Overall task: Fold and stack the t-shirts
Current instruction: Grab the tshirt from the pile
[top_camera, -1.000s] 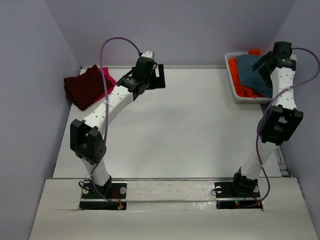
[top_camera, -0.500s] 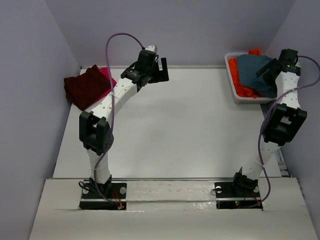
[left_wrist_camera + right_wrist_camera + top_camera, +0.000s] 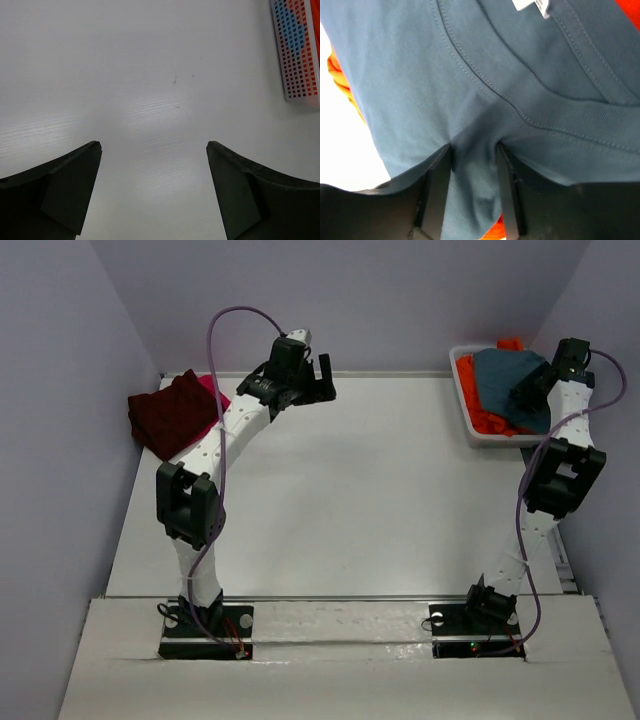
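Right wrist view: my right claw (image 3: 474,150) has its fingers standing close together with a ridge of the slate-blue t-shirt (image 3: 470,75) pinched between them, just short of the collar. I judge this a grip for lifting that shirt off the orange t-shirt (image 3: 340,75) peeking out at the claw's left in the white tub (image 3: 495,440). My left claw (image 3: 154,145) gapes fully, empty, over bare worktop (image 3: 150,75), likely ready to help spread. Well to its left, the maroon t-shirt (image 3: 170,415) lies over a pink t-shirt (image 3: 212,390).
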`<action>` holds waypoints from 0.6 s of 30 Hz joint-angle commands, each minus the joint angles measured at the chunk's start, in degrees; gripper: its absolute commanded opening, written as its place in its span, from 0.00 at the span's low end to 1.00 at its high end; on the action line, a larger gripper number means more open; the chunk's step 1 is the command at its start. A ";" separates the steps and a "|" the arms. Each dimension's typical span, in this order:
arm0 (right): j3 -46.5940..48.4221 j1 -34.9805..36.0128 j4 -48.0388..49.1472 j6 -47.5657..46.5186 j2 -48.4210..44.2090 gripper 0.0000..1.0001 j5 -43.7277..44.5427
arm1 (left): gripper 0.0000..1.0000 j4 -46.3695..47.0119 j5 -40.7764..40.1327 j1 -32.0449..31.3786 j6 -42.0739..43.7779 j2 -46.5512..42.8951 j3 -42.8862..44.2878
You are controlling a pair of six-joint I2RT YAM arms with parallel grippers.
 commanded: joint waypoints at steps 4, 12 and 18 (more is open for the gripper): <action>3.91 -0.35 1.17 -2.33 -0.07 0.20 -5.97 | 0.98 1.20 2.31 0.06 -0.33 0.39 -0.06; -2.33 -0.35 2.39 0.12 -3.41 0.07 -11.24 | 0.98 1.03 4.33 0.06 -3.05 4.16 4.23; -7.86 0.17 3.72 3.46 -6.75 0.07 -16.52 | 0.85 -2.47 3.80 0.06 -2.53 9.17 11.96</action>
